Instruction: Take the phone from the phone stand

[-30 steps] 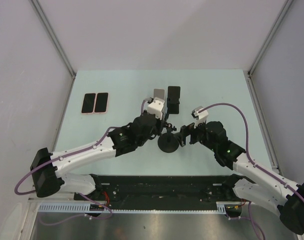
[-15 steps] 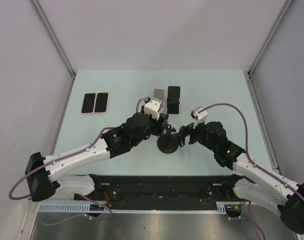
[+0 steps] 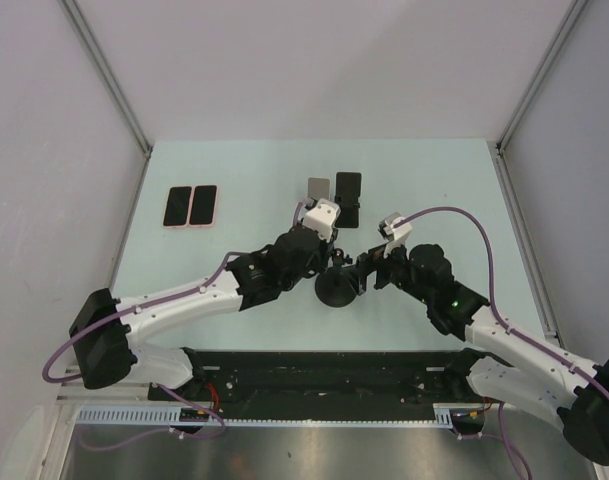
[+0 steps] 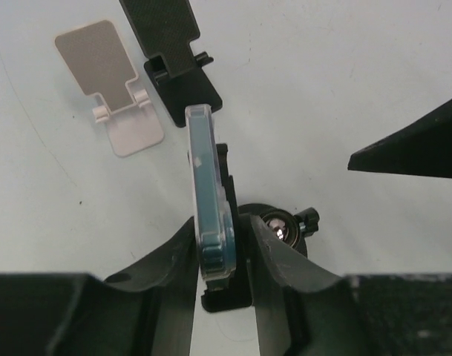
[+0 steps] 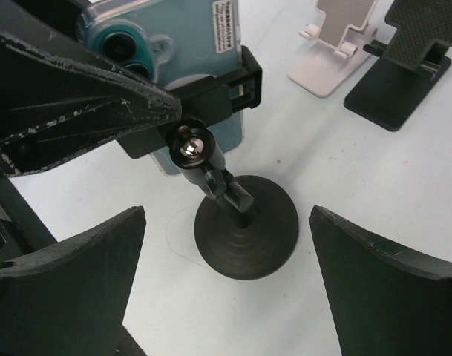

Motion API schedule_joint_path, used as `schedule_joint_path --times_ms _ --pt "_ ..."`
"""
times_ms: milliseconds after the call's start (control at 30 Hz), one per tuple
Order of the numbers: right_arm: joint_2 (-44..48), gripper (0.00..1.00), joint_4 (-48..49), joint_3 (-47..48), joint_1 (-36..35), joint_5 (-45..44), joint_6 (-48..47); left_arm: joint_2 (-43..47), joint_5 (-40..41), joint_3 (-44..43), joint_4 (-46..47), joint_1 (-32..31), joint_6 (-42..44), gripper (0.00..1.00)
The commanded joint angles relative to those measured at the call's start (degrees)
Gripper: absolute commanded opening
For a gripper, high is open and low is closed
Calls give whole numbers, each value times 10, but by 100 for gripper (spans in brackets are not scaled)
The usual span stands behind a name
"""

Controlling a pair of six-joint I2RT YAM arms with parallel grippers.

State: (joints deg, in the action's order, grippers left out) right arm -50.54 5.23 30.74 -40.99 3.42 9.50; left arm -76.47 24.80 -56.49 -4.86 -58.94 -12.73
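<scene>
A teal phone in a clear case sits upright in the clamp of a black phone stand with a round base. My left gripper is shut on the phone, one finger on its face and the other against the clamp behind it. It shows in the top view just above the base. My right gripper is open, and its fingers straddle the round base without touching it. It shows in the top view right of the stand. The phone's camera side faces the right wrist.
A white folding stand and a black folding stand stand just behind the arms. They also show in the left wrist view: white stand, black stand. Two phones lie flat at the far left.
My left wrist has shifted a little to the right and its elbow has swung. The right arm has barely moved.
</scene>
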Motion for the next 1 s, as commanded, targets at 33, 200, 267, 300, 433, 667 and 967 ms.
schedule_joint_path --times_ms 33,200,267,300,433,667,967 --pt "-23 97 52 -2 -9 15 4 9 1 -28 17 2 11 27" --pt "-53 98 91 2 -12 23 -2 27 -26 -13 17 2 13 3" --pt "-71 97 102 3 -12 26 -8 38 -40 -7 17 2 13 0" --pt "-77 97 113 5 -11 26 -8 40 -43 -2 18 2 14 0" --pt "-116 94 133 22 -14 35 -13 56 -51 9 20 2 11 1" --pt "-171 81 189 33 -31 31 -4 69 -65 19 28 2 13 0" --pt "-207 66 216 51 -56 29 -5 66 -81 26 34 2 4 1"
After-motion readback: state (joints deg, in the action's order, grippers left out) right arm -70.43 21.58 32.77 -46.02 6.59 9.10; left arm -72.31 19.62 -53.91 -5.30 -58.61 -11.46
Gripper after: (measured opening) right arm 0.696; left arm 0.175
